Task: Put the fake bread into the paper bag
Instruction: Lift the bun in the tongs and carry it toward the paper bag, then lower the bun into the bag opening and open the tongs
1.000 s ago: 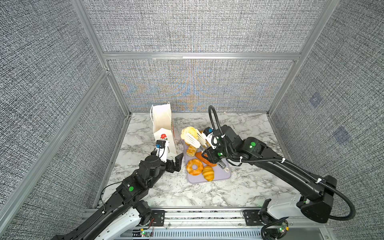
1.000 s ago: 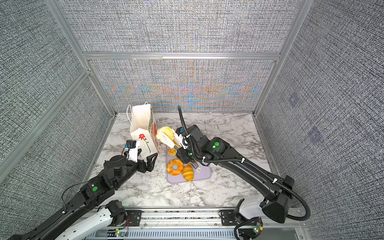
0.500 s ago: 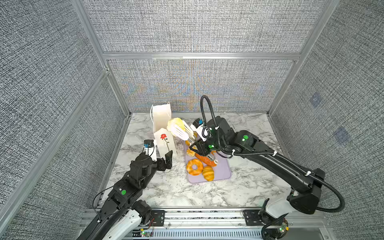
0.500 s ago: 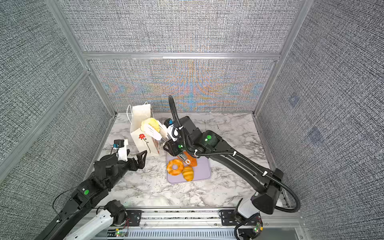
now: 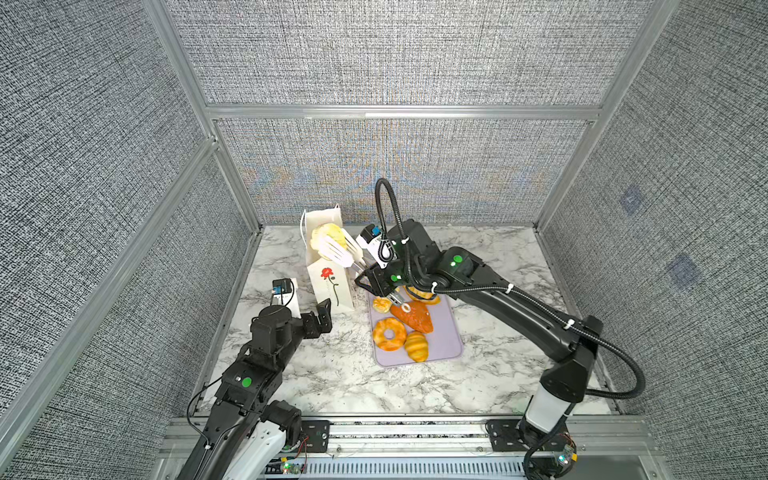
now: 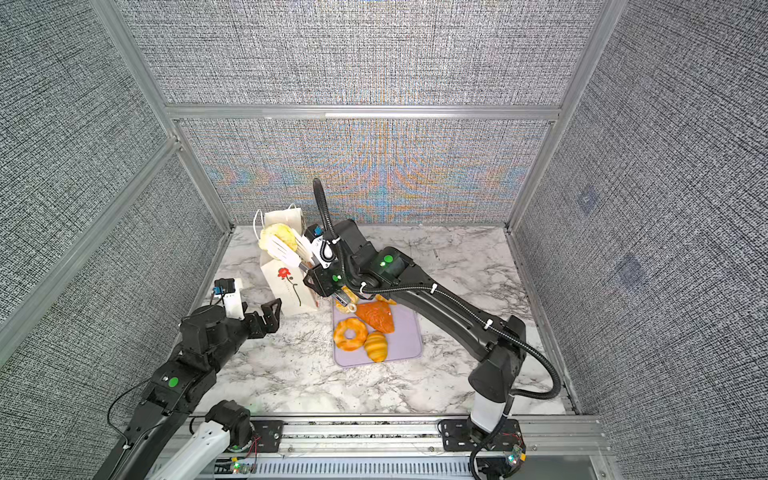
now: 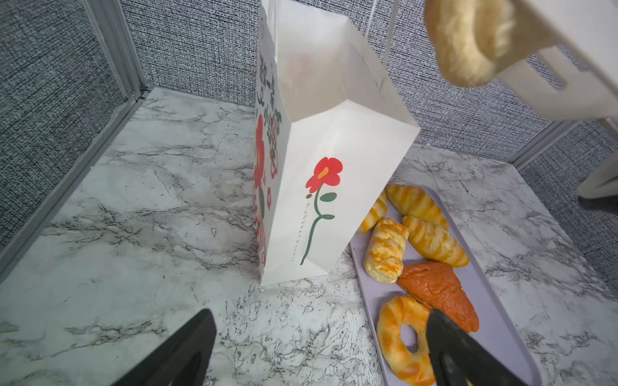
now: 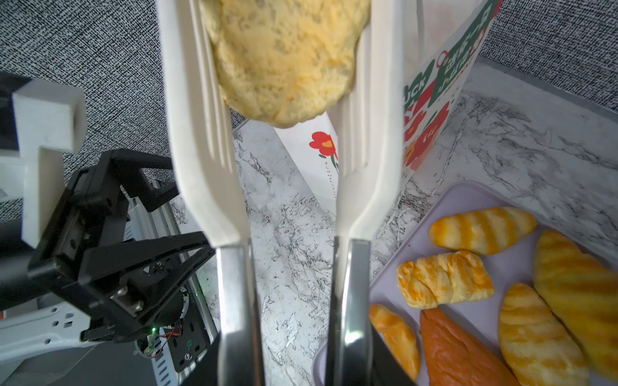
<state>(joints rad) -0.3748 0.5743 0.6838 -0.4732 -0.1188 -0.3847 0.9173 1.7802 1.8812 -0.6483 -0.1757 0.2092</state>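
- The right gripper [image 5: 368, 274] reaches across to the far left. Its jaws are partly closed, clamped on the metal handles of white tongs [image 5: 338, 251].
- The tongs' two slotted blades pinch a pale bun [image 5: 328, 235] between them; the right wrist view shows it squeezed on both sides.
- In both top views the bun hangs over the open top of the bag [image 5: 343, 286]. The left wrist view shows it higher than the rim and not yet inside.
- The bag stands at the far left of the table [image 5: 332, 374], its flower face turned toward the near side, just left of the tray [image 5: 446, 332].
- The left gripper [image 5: 325, 316] hovers low at the near-left of the bag. Its jaws are spread wide and empty, pointing at the bag, close to it but not touching.
- On the lilac tray lie the doughnut [image 5: 389, 333] and a croissant [image 5: 417, 346] at the near end.
- The triangular piece [image 5: 415, 318] is just beyond them, and a braided roll [image 7: 386, 250] is farther still.
- More croissants lie at the far end, partly hidden under the right arm in both top views.
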